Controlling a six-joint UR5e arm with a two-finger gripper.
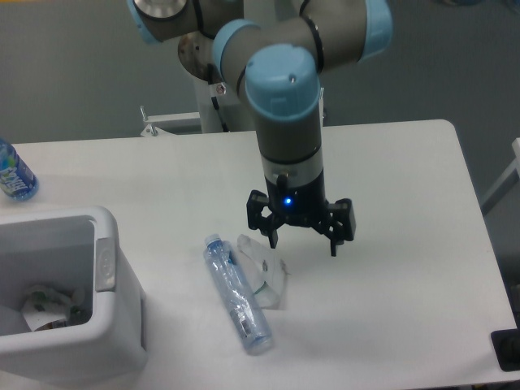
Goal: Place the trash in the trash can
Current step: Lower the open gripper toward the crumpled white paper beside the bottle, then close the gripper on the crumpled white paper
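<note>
My black two-finger gripper, jaws spread w/ nothing held, hangs just right of the crinkled clear plastic piece; long pale-blue clear bottle lies left of it; white boxy bin further left.

Pale blue-tinted clear bottle, white trash can with seemingly grey tab, black gripper.
</note>
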